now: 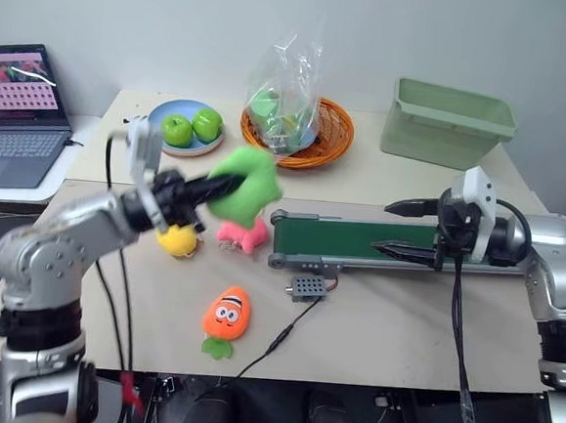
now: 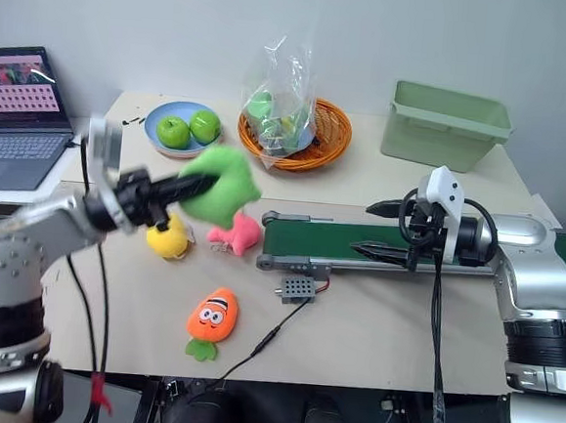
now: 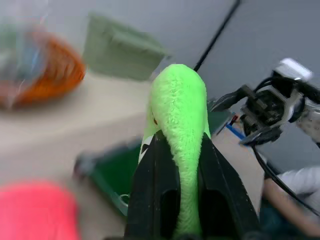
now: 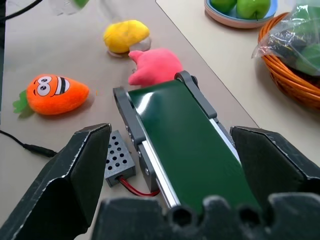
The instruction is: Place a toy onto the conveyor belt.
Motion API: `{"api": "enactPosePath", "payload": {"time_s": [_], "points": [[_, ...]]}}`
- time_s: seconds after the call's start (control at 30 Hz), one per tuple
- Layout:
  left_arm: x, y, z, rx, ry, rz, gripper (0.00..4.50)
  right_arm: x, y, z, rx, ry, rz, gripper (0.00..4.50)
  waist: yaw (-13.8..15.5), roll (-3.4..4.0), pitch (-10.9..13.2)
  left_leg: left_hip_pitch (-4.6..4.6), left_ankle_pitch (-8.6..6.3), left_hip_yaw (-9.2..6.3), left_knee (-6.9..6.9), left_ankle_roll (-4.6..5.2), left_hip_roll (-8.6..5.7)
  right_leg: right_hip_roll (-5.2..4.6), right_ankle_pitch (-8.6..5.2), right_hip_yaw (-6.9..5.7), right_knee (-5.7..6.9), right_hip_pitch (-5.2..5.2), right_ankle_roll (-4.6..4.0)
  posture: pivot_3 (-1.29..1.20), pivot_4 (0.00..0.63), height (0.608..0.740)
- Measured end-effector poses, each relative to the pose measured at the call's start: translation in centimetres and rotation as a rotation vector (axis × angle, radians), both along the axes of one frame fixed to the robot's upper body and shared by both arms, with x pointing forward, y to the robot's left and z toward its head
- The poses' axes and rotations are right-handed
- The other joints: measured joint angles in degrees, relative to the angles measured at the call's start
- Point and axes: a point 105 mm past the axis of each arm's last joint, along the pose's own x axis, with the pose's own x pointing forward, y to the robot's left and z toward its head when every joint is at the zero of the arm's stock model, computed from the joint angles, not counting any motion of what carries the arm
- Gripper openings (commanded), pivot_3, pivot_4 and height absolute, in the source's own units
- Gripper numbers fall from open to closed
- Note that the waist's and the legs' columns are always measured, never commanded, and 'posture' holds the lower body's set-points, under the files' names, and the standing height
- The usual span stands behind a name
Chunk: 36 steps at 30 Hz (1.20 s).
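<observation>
A beige counter [image 1: 382, 317] stood against a grey wall; mid-frame, the left gripper [image 1: 206, 188] pinched the fuzzy lime toy [image 1: 246, 184] aloft, right gripper [image 1: 399, 229] jaws spread over the belt [image 1: 359, 239].

At the upper left of the frame an open laptop [image 1: 16, 112] sits beside the counter [image 1: 401, 329], where a blue plate [image 1: 184, 125] carries two green apples [image 1: 192, 126]. Right of it an orange wicker basket [image 1: 323, 136] holds a clear plastic bag [image 1: 287, 94], and a pale green bin [image 1: 447, 122] stands at upper right. Lower down lie a yellow plush [image 1: 178, 240], a pink plush [image 1: 242, 235], an orange carrot plush [image 1: 226, 315] and a small grey perforated box [image 1: 306, 289] with a black cable [image 1: 277, 343].
</observation>
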Motion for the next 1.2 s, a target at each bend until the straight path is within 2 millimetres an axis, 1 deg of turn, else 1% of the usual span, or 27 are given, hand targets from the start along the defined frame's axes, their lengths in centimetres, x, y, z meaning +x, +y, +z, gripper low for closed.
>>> {"api": "enactPosePath", "payload": {"time_s": [0.03,0.07,0.1,0.13,0.2,0.27,0.3,0.37,0.47,0.5,0.6,0.7,0.8,0.87,0.93,1.0,1.07,1.13,1.2], "points": [[0.6,-0.9,0.4,0.121,-0.089,0.034,0.21,0.0,0.1,0.0,0.002,-0.001,0.002,4.5,-0.3,0.03,0.0,0.04,0.0,0.04,-0.06,0.0,-0.04,0.01,0.0,0.05,-0.05,0.01,0.0,0.0,0.15,0.74],[0.7,-1.2,0.4,0.169,-0.121,0.042,0.21,0.0,0.1,-0.1,0.002,0.0,0.0,4.5,-0.4,0.03,0.0,0.04,0.0,0.06,-0.06,0.0,-0.04,0.0,0.0,0.07,-0.04,0.0,0.01,0.0,0.15,0.74],[1.3,-2.1,-0.9,0.337,-0.209,0.053,0.21,0.0,0.0,-0.2,0.004,0.002,-0.007,4.5,-0.5,0.05,0.0,0.1,0.0,0.1,-0.13,0.0,-0.03,0.04,-0.01,0.12,-0.07,0.01,0.01,0.0,0.15,0.74],[1.4,-2.5,-1.6,0.392,-0.228,0.043,0.21,0.0,0.0,-0.2,0.005,0.002,-0.01,4.5,-0.5,0.06,0.0,0.1,0.0,0.11,-0.16,0.0,-0.03,0.05,-0.01,0.12,-0.08,-0.01,0.0,0.0,0.15,0.74],[1.9,-3.4,-3.5,0.581,-0.357,0.02,0.21,0.0,0.0,-0.4,0.007,0.004,-0.015,4.5,-0.5,0.06,0.0,0.07,0.01,0.11,-0.18,0.0,-0.01,0.08,-0.01,0.1,-0.07,-0.06,0.0,0.0,0.15,0.74],[2.4,-3.4,-4.5,0.714,-0.486,0.015,0.21,0.0,-0.1,-0.5,0.007,0.005,-0.018,4.5,-0.4,0.06,0.0,0.07,0.01,0.11,-0.2,0.0,0.0,0.08,-0.02,0.1,-0.07,-0.07,-0.01,0.0,0.15,0.74],[2.7,-3.7,-4.8,0.788,-0.591,-0.003,0.21,-0.1,-0.2,-0.6,0.009,0.009,-0.024,4.5,-0.3,0.05,0.0,0.06,0.01,0.11,-0.19,0.01,0.0,0.06,-0.02,0.08,-0.07,-0.05,-0.02,0.0,0.15,0.74],[3.0,-4.9,-5.2,0.905,-0.798,-0.056,0.21,-0.2,-0.3,-0.8,0.011,0.008,-0.034,4.5,-0.1,0.06,0.0,0.01,0.01,0.14,-0.16,0.02,-0.02,0.02,-0.02,0.08,-0.09,-0.06,-0.01,0.0,0.15,0.74],[3.2,-6.6,-5.5,0.963,-1.013,-0.11,0.21,-0.2,-0.2,-0.6,0.012,-0.005,-0.036,4.5,0.5,0.05,0.0,-0.09,-0.01,0.14,-0.04,0.07,-0.02,0.01,-0.01,0.06,-0.1,-0.07,0.01,0.0,0.15,0.74],[3.4,-7.2,-5.9,0.975,-1.069,-0.131,0.21,-0.3,-0.1,-0.6,0.013,-0.009,-0.034,4.5,0.6,0.05,0.0,-0.14,-0.03,0.13,0.02,0.09,-0.01,0.02,0.0,0.04,-0.1,-0.08,0.01,0.0,0.15,0.74],[4.1,-7.9,-7.1,1.0,-1.153,-0.159,0.21,-0.3,-0.2,-0.6,0.016,-0.012,-0.044,4.5,0.9,0.05,0.0,-0.23,-0.04,0.13,0.12,0.11,-0.01,0.01,0.03,0.03,-0.08,-0.12,0.07,0.0,0.15,0.74],[4.7,-8.2,-8.1,1.013,-1.191,-0.176,0.21,-0.3,-0.3,-0.7,0.017,-0.009,-0.05,4.5,0.9,0.05,0.0,-0.22,-0.03,0.14,0.13,0.11,-0.02,0.01,0.04,0.04,-0.06,-0.11,0.09,0.0,0.15,0.74],[5.0,-9.2,-9.6,1.02,-1.221,-0.21,0.21,-0.3,-0.3,-0.7,0.018,-0.014,-0.061,4.5,1.0,0.05,0.0,-0.23,-0.03,0.13,0.14,0.12,-0.02,0.01,0.04,0.03,-0.05,-0.12,0.1,0.0,0.15,0.74],[5.2,-9.5,-10.3,1.033,-1.248,-0.223,0.21,-0.4,-0.3,-0.6,0.018,-0.02,-0.065,4.5,1.0,0.05,0.0,-0.25,-0.04,0.13,0.14,0.12,-0.02,0.01,0.04,0.02,-0.03,-0.13,0.11,0.0,0.15,0.74],[5.5,-9.9,-10.3,1.032,-1.27,-0.216,0.21,-0.6,-0.2,-0.4,0.017,-0.029,-0.065,4.5,1.1,0.05,0.0,-0.28,-0.03,0.12,0.15,0.12,-0.02,0.01,0.06,0.02,-0.02,-0.14,0.13,0.0,0.15,0.74],[5.7,-10.5,-9.7,1.018,-1.306,-0.202,0.21,-0.9,0.0,0.1,0.022,-0.038,-0.058,4.5,1.1,0.04,0.0,-0.28,-0.04,0.12,0.16,0.12,-0.02,0.0,0.06,0.02,-0.02,-0.13,0.14,0.0,0.15,0.74],[6.0,-10.8,-9.6,1.019,-1.321,-0.193,0.21,-1.0,-0.1,0.6,0.02,-0.05,-0.063,4.5,1.1,0.05,0.0,-0.25,-0.04,0.12,0.16,0.12,-0.02,0.01,0.06,0.01,-0.03,-0.1,0.15,0.0,0.15,0.74],[6.2,-10.5,-10.4,1.036,-1.308,-0.206,0.21,-1.1,-0.1,0.8,0.017,-0.057,-0.062,4.5,0.9,0.05,0.0,-0.23,-0.04,0.12,0.16,0.12,-0.02,0.01,0.06,0.02,-0.02,-0.11,0.15,0.0,0.15,0.74],[6.2,-10.4,-11.6,1.063,-1.287,-0.244,0.21,-1.1,-0.2,0.7,0.012,-0.054,-0.067,4.5,0.9,0.05,0.0,-0.24,-0.04,0.12,0.16,0.12,-0.02,0.02,0.06,0.02,-0.01,-0.12,0.15,0.0,0.15,0.74]]}}
